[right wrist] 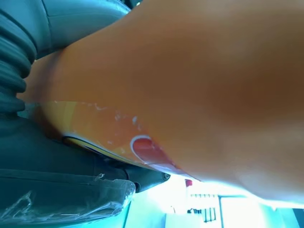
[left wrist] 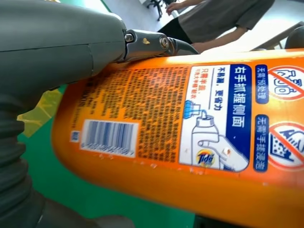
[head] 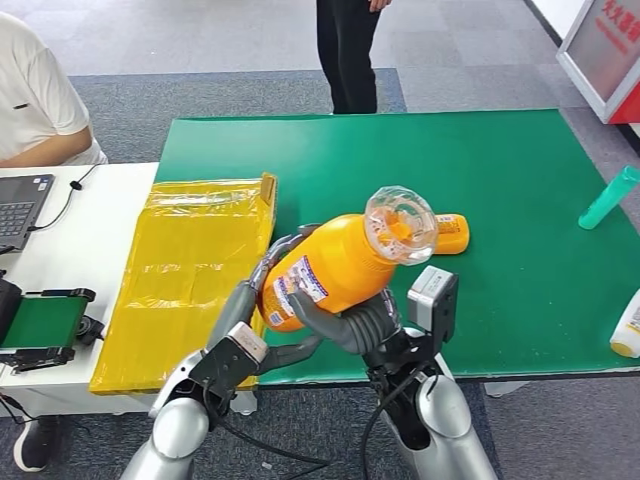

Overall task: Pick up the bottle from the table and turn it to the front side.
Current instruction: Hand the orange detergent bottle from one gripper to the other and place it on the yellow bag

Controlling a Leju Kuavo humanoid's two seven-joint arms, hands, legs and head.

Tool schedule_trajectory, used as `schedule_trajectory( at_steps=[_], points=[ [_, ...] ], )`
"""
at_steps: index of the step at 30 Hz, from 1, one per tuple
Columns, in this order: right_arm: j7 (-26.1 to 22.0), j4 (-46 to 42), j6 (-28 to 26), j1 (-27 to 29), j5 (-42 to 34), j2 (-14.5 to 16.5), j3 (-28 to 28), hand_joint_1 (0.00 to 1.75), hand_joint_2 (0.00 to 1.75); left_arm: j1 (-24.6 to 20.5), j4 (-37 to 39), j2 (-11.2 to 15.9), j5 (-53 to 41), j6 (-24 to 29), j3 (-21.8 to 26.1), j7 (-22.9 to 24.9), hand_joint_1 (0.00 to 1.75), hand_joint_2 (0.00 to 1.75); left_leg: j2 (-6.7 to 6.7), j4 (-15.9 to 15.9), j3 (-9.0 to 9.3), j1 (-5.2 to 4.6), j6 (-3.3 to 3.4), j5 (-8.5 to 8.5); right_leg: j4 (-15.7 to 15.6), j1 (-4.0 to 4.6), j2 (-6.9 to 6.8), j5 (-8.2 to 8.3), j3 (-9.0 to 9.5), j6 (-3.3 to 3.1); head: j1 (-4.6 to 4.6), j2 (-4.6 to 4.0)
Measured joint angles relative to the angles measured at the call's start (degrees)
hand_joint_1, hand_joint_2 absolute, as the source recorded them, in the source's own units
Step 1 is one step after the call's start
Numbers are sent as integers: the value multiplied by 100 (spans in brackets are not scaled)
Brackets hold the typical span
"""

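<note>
Both hands grip the orange bottle (head: 332, 270) above the green worktop (head: 528, 200), the left hand (head: 260, 290) wrapping its base and the right hand (head: 355, 325) cradling underneath, so rotation should proceed slowly, one grip staying firm.

Both silver arms rise from the lower edge of the head view and bend inward toward the large orange plastic detergent bottle (head: 340, 268) with its clear cap, which they hold lifted between them. The left hand (head: 260, 290) reaches up along the bottle's base end, its dark fingers (head: 275, 250) curling over the label side while its thumb extends beneath the bottle. In the left wrist view a thick grey thumb (left wrist: 61, 42) presses along the bottle's upper edge. The right hand (head: 351, 325) cradles the bottle from underneath, near the middle of its body, with its fingers wrapped against the underside.
</note>
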Motion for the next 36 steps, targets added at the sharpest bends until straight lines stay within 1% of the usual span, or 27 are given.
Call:
schedule_trajectory(
  at_steps=[5,6,9,10,24,25,28,29,36],
  points=[
    [-37,-1,-3,13,-86,-64,90,175,175,-60,46,1,-257,427,-59,-3,0,175,0,0,0,0,0,0,0,0,0,0,0,0,0,0],
    [-42,-1,-9,15,-91,-74,111,175,175,-74,58,0,-301,507,-65,-3,7,175,0,0,0,0,0,0,0,0,0,0,0,0,0,0],
    [-56,-1,-26,16,-100,-96,142,175,175,-96,90,-2,-354,611,-78,2,138,175,0,0,0,0,0,0,0,0,0,0,0,0,1,0],
    [-59,0,-31,16,-106,-103,145,175,175,-98,97,-2,-348,610,-83,14,175,175,0,0,0,0,0,0,0,0,0,0,0,0,1,0],
    [-67,2,-59,35,-214,-189,143,175,175,-97,120,10,-223,469,-124,126,175,175,0,0,0,0,0,0,0,0,0,0,0,0,1,0],
    [-67,3,-60,37,-218,-192,143,169,175,-97,120,14,-223,469,-126,129,175,175,0,0,0,0,0,0,0,0,0,0,0,0,1,0],
    [-64,10,-62,43,-227,-203,141,38,175,-97,120,30,-220,462,-146,147,175,175,0,0,0,0,0,0,0,0,0,0,0,0,1,0],
    [-55,11,-60,44,-231,-207,140,0,175,-96,120,35,-215,454,-152,160,175,175,0,0,0,0,0,0,0,0,0,0,0,0,1,-1],
    [3,1,-15,84,-214,-248,134,0,175,-83,66,59,-182,505,-134,306,175,175,0,0,0,0,0,0,0,0,0,0,1,0,1,0]
  ],
)
